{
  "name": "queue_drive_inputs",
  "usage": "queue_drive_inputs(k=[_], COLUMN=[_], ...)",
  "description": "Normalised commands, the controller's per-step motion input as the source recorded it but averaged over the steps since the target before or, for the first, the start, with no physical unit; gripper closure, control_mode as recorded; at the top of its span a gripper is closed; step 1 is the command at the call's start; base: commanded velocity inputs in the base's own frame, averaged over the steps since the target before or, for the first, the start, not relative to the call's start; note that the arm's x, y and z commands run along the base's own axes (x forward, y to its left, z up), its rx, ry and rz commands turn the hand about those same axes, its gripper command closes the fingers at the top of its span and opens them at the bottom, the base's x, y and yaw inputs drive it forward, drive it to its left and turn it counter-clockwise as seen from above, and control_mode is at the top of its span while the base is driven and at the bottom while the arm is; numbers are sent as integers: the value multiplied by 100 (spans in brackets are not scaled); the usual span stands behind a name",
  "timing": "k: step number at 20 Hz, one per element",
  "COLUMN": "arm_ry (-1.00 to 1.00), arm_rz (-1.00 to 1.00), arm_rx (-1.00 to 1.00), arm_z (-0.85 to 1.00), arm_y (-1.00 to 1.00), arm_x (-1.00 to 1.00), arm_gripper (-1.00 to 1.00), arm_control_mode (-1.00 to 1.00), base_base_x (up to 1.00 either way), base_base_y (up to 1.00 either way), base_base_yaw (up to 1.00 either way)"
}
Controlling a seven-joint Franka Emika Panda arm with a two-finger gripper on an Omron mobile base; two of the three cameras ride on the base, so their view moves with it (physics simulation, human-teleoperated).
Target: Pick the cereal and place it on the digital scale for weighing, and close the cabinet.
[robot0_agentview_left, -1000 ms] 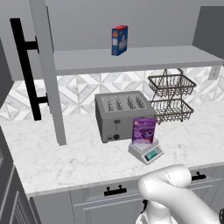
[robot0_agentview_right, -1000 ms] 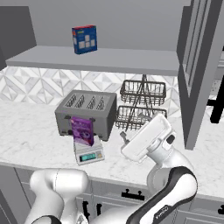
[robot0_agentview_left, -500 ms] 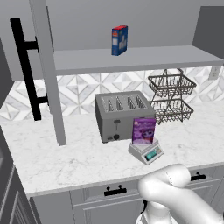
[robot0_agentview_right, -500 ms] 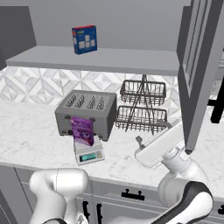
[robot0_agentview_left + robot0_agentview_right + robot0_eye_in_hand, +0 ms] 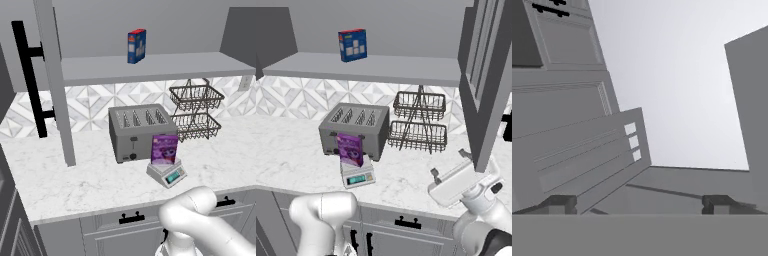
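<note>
The purple cereal (image 5: pixel 164 149) (image 5: pixel 350 149) stands upright on the small white digital scale (image 5: pixel 167 172) (image 5: pixel 357 174), in front of the toaster. The upper cabinet is open: its left door (image 5: pixel 54 80) with a long black handle (image 5: pixel 29 75) swings out, and so does its right door (image 5: pixel 483 85). My gripper (image 5: pixel 450 164) is open and empty above the counter, just left of and below the right door's bottom edge, far from the cereal. In the hand view my gripper (image 5: pixel 639 202) has its tips spread wide, with a grey panelled door (image 5: pixel 587 150) ahead.
A blue box with a red top (image 5: pixel 136 46) (image 5: pixel 353 45) stands on the cabinet shelf. A grey four-slot toaster (image 5: pixel 137 131) (image 5: pixel 356 127) and a two-tier wire basket rack (image 5: pixel 195 112) (image 5: pixel 418 122) sit at the back of the marble counter. Drawers (image 5: pixel 131 217) run below.
My open gripper has moved right and slightly down, closer to the right cabinet door. The cereal on the scale and the left door have not moved, but the right door has swung slightly further out to the right.
</note>
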Motion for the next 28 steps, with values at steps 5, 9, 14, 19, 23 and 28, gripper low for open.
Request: queue_drive_inputs(k=[5, 9, 14, 19, 23, 28], arm_ry=[0, 2, 4, 5, 9, 1], arm_rz=[0, 0, -1, 0, 0, 0], arm_rx=[6, 3, 1, 4, 3, 3], arm_z=[23, 0, 6, 54, 16, 30], arm_y=[-47, -64, -49, -31, -42, -15], arm_x=[0, 0, 12, 27, 13, 9], arm_gripper=[-100, -100, -100, -100, -100, -100], arm_control_mode=[-100, -100, -100, -100, -100, -100], base_base_x=[0, 0, 0, 0, 0, 0], base_base_y=[0, 0, 0, 0, 0, 0], base_base_yaw=[0, 0, 0, 0, 0, 0])
